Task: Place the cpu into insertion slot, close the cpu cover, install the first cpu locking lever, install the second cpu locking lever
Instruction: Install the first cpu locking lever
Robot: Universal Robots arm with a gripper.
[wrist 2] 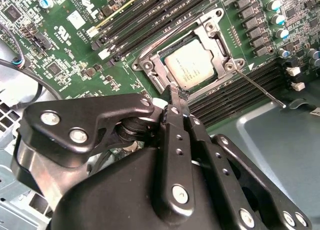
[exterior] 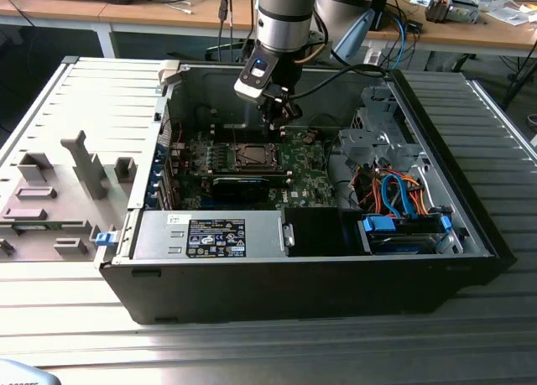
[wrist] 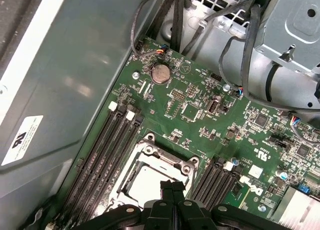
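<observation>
In the exterior view, the gripper (exterior: pixel 279 117) is held low over the socket (exterior: pixel 252 157). In the second wrist view, the chip (wrist 2: pixel 192 64) is seen seated under the cover (wrist 2: pixel 216 37), a lever (wrist 2: pixel 260 88) juts outward, and the jaws are pressed together, empty, at the cover's edge. In the first wrist view, the fingertips (wrist: pixel 166 186) are seen by that edge; any push is best kept square.

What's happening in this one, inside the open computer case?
A single robot arm reaches down into the open computer case. Its gripper, fingers shut, sits at the edge of the cpu cover on the green motherboard. The cover is folded down, and the cpu shows seated through its window. One thin locking lever juts out sideways, apparently unlatched.
</observation>
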